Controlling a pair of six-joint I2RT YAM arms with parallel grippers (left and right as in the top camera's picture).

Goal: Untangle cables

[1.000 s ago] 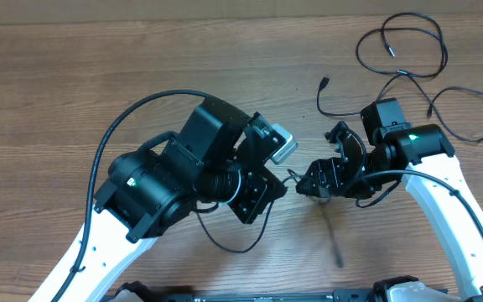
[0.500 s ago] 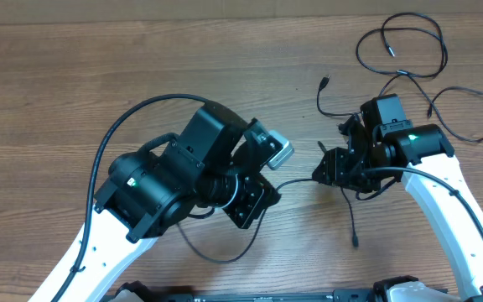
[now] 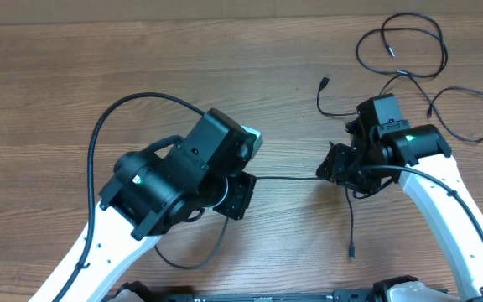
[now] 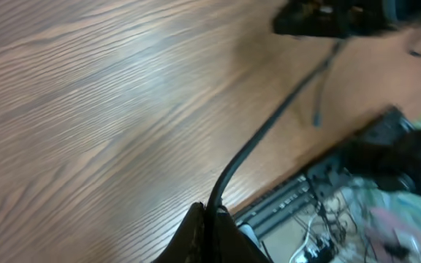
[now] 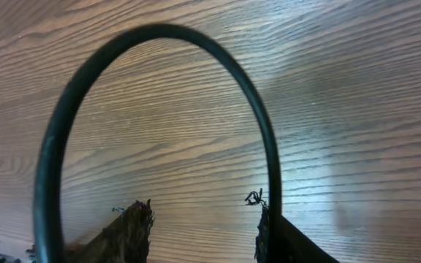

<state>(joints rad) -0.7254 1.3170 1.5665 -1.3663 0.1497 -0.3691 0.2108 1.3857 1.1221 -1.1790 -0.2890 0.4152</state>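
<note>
Left of my right pincer [image 5: 199, 219], my left pincer [image 4: 209, 210] pinches a slack cable [image 3: 283, 178]. Right jaws gape, so I should pull slowly.

Soft even light, motion-blurred left wrist view

Nothing readable is showing in any of the three views. No text, label, brand mark or number is appearing on the cables [image 3: 288, 178], on the wooden table [image 3: 57, 84], or on the housings of the two arms.
</note>
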